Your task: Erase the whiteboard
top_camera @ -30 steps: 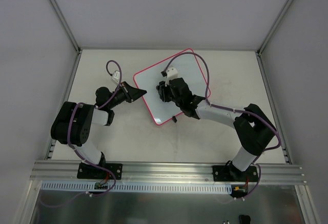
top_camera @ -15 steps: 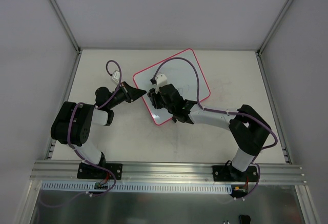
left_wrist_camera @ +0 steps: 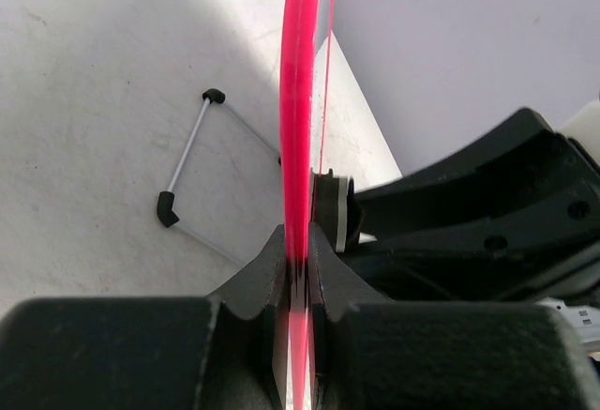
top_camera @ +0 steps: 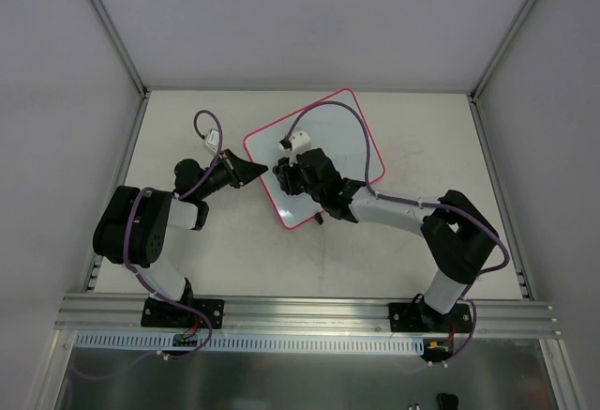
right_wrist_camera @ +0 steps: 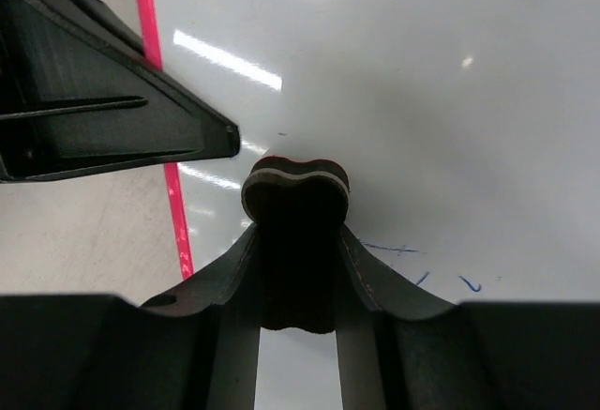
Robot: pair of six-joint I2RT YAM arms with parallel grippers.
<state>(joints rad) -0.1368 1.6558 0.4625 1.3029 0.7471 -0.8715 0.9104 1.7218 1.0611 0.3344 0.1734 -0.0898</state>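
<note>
Far left of the top view, on the pale table (top_camera: 187,119): the left arm, reaching toward 3 o'clock, with a purple cable (top_camera: 200,121) looped above it. At its tip, the left gripper (top_camera: 255,171), pinched narrow on the 9 o'clock edge of the whiteboard (top_camera: 330,145). Confirmed from the left wrist: both fingers (left_wrist_camera: 253,283) pressed tight against the pink-red rim (left_wrist_camera: 298,100), seen edge-on and running up toward 12 o'clock. Off at 9 o'clock in that view, standing out from the board's back, its thin wire stand (left_wrist_camera: 190,152) with 2 black ends.

Next, the whiteboard itself: propped up near the middle of the table, a little toward 12 o'clock, turned askew with corners at roughly 10, 1, 3 and 7 o'clock.

Then the right gripper (top_camera: 284,172), over the board's 9 o'clock part, just beside the left gripper, carried by an arm from 4 o'clock. From the right wrist: clamped around a small dark eraser (right_wrist_camera: 296,189), held down at the glossy white surface; cannot tell for certain about contact. At 4 o'clock of the eraser, a few faint blue strokes (right_wrist_camera: 398,249). At 10 o'clock, the black wedge of the left gripper, beyond the pink line of the rim.
</note>
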